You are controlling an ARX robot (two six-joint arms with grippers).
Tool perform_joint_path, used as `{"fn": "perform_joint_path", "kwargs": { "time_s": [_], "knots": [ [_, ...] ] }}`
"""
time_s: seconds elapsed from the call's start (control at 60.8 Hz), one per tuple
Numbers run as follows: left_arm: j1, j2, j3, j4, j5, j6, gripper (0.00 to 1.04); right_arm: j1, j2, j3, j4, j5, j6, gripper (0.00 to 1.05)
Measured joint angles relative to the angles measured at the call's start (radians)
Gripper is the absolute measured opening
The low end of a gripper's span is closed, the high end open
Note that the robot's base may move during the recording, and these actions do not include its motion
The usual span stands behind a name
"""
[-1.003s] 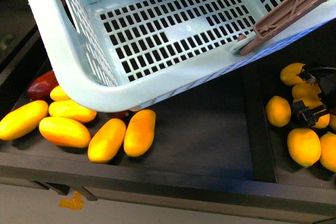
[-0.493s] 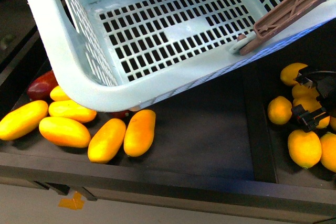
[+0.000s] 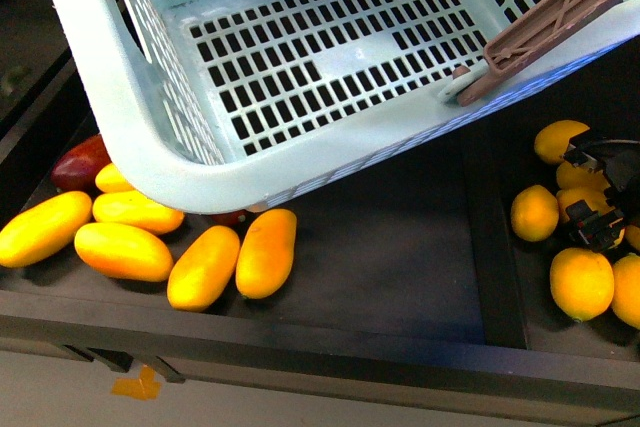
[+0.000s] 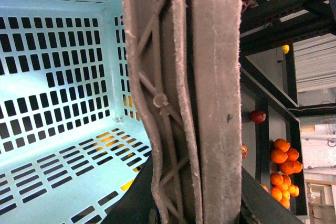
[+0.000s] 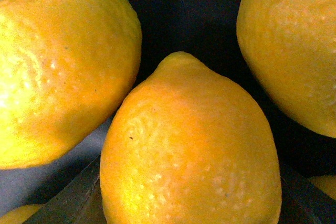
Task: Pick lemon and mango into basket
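At left the mango (image 3: 266,251) lies among others on the dark shelf (image 3: 390,247), under the tilted basket (image 3: 130,137), whose brown handle (image 4: 210,77) my left gripper (image 4: 197,205) clamps. Far right, my right gripper (image 3: 587,195) straddles the lemon (image 5: 189,145), fingers spread.

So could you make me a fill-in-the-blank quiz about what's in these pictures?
The teal basket holds ___ fruit. The mangoes lie on the robot's ___ side. The right gripper hangs among the ___. The basket's handle is ___ in colour.
Missing words: no; left; lemons; brown.
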Motion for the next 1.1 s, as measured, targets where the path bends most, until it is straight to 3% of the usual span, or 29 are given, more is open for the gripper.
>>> {"fn": "perform_joint_path", "kwargs": {
  "time_s": [0.329, 0.724, 0.904, 1.102],
  "knots": [
    [0.000, 0.000, 0.000, 0.000, 0.000, 0.000, 0.19, -0.090, -0.207, -0.122, 0.052, -0.121, 0.049, 0.62],
    [0.000, 0.000, 0.000, 0.000, 0.000, 0.000, 0.19, -0.183, -0.674, -0.359, 0.144, -0.275, 0.150, 0.62],
    [0.000, 0.000, 0.000, 0.000, 0.000, 0.000, 0.19, -0.175, -0.959, -0.482, 0.156, -0.365, 0.284, 0.62],
    [0.000, 0.000, 0.000, 0.000, 0.000, 0.000, 0.19, -0.114, -1.210, -0.563, 0.173, -0.388, 0.423, 0.62]
  ]
}}
